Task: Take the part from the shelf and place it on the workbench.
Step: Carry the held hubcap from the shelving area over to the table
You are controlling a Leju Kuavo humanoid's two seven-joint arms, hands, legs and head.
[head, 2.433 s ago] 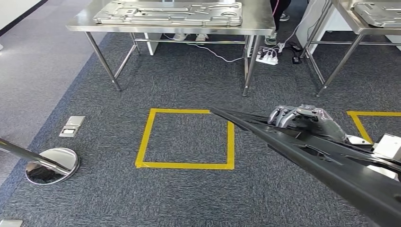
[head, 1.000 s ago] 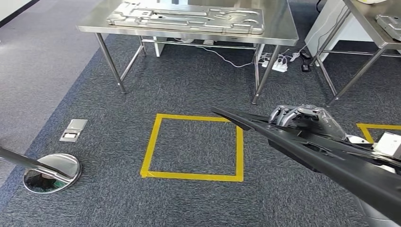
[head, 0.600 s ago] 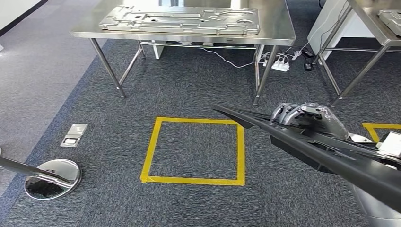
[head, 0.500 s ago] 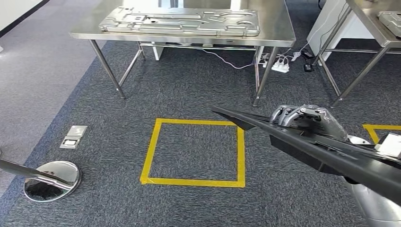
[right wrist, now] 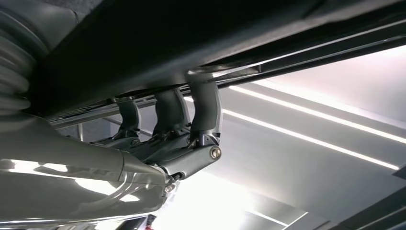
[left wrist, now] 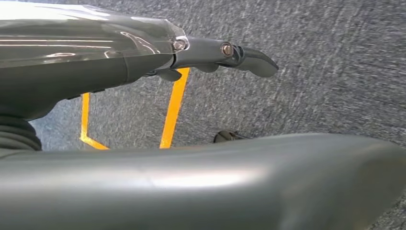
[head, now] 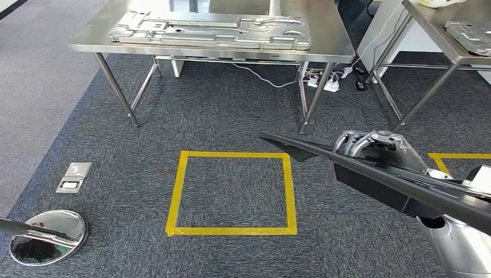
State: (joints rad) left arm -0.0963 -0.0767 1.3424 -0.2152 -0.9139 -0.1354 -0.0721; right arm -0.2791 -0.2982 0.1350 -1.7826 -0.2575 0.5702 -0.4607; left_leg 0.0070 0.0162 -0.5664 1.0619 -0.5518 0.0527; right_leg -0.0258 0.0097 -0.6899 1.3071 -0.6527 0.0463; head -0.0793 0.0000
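Matt black plastic part (head: 394,182) — brushed steel workbench (head: 330,46), rough grey carpet (head: 231,116).

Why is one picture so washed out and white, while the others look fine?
Right wrist view: bright ceiling light strips blow out to white behind the fingers. Head view: even light, sharp steel workbench. Left wrist view: the carpet looks blurred.

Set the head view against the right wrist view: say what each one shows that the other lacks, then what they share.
Head view alone: the steel workbench carrying a metal panel, the yellow tape square on the carpet, the round, polished base of a pole stand. Right wrist view alone: the fingers seen from beneath, hooked over the part's edge, with ceiling light strips behind. Both: the right hand holding the long black part.
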